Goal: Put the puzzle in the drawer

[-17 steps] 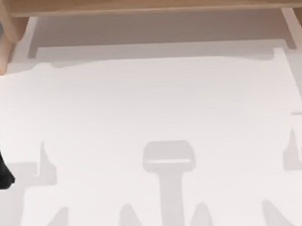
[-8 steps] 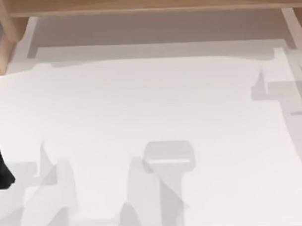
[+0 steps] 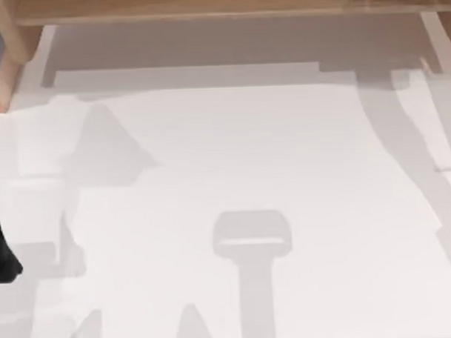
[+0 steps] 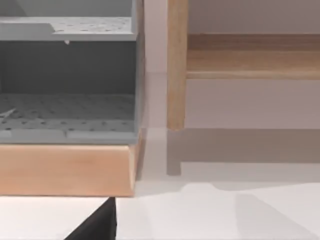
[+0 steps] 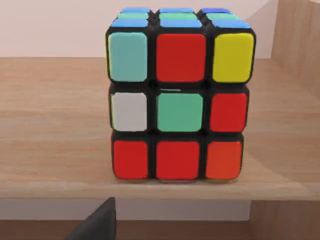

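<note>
While the puzzle (image 5: 179, 95) stands upright on a wooden shelf (image 5: 50, 145) facing the right wrist camera, I cannot tell how either arm's fingers stand.

A white table (image 3: 233, 161) spreads across the top view, crossed by soft grey shadows. Along its far edge runs a light wooden shelf (image 3: 227, 4), with a wooden post at the far left. In the right wrist view, a multicoloured puzzle cube (image 5: 179, 97) stands upright on a wooden shelf board (image 5: 55, 145), near its front edge.
</note>
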Robot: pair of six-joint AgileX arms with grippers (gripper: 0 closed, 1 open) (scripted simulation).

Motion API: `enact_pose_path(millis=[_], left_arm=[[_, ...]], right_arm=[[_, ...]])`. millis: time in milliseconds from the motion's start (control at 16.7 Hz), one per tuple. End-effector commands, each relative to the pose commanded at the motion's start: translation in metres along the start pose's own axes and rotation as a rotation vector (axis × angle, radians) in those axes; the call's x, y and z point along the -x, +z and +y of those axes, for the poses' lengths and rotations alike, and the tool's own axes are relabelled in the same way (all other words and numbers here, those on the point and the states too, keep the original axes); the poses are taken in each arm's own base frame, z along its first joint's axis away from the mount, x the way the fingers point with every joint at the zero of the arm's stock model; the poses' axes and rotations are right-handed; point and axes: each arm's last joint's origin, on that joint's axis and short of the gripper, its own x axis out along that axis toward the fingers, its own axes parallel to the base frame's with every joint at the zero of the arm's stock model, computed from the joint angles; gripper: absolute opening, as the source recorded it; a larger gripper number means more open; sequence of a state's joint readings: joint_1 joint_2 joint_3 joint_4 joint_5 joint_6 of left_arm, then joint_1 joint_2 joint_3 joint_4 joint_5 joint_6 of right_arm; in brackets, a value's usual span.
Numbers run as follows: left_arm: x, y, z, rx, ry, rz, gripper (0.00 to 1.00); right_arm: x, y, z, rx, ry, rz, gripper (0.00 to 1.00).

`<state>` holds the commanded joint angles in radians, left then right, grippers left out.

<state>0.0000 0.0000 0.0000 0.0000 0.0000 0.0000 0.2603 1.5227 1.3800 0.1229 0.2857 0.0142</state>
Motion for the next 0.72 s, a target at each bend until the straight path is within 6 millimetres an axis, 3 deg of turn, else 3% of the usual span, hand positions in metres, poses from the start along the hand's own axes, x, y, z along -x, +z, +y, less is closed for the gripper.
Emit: enact_pose_path(millis=[240, 600, 720], left_arm=[[0.000, 0.000, 0.000, 0.000, 0.000, 0.000, 1.00], [0.000, 0.000, 0.000, 0.000, 0.000, 0.000, 1.00], [0.000, 0.000, 0.000, 0.000, 0.000, 0.000, 1.00]], right_arm=[[-0.028, 0.001, 0.020, -0.006, 0.000, -0.013, 1.00], [-0.030, 0.001, 0.019, -0.005, -0.002, -0.012, 1.00], [-0.039, 0.001, 0.021, -0.005, 0.001, -0.010, 1.00]])
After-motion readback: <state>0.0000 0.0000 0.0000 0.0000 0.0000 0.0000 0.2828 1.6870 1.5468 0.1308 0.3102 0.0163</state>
